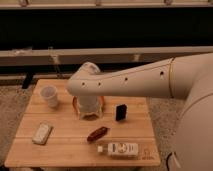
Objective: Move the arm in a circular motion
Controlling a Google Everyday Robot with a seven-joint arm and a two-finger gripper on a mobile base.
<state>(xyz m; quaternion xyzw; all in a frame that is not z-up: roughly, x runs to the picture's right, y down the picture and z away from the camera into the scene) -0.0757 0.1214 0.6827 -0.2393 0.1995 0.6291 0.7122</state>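
My cream-white arm (145,80) reaches in from the right across the wooden table (70,145). Its thick tubular segment carries small dark dots and ends in a rounded elbow joint (82,82) above the table's middle. A short cylindrical end hangs down from the elbow to the gripper (90,112), which hovers well above the table centre, beside an orange rim (75,104) that shows around it.
On the table stand a white paper cup (49,96) at the left, a small black box (120,112) right of the gripper, a brown snack bar (97,134), a lying white bottle (120,149) at the front, and a pale flat packet (42,133) front left. A dark wall with a rail (100,51) runs behind.
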